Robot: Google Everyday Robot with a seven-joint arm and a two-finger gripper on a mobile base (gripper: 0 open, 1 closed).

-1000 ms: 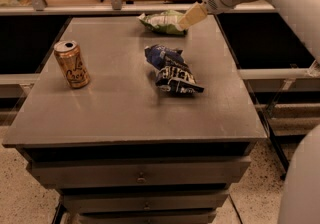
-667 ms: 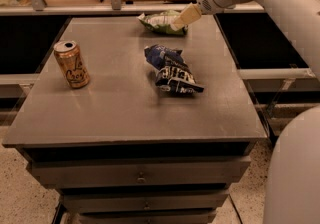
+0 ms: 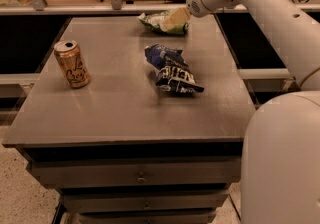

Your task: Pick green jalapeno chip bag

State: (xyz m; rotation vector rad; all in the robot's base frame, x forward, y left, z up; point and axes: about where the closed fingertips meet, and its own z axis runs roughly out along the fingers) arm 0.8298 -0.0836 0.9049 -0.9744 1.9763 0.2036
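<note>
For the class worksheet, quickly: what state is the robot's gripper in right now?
Gripper: at the green jalapeno chip bag, on its right end; open or closed cannot be told.

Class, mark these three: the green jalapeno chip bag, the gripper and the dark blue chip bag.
green jalapeno chip bag (image 3: 152, 21), camera view, its left half
gripper (image 3: 174, 21), camera view, its tip, at that bag's right end
dark blue chip bag (image 3: 172, 70), camera view, its middle

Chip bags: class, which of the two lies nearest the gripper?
The green jalapeno chip bag at the table far edge; the gripper sits against it. The dark blue bag lies mid-table, apart.
</note>
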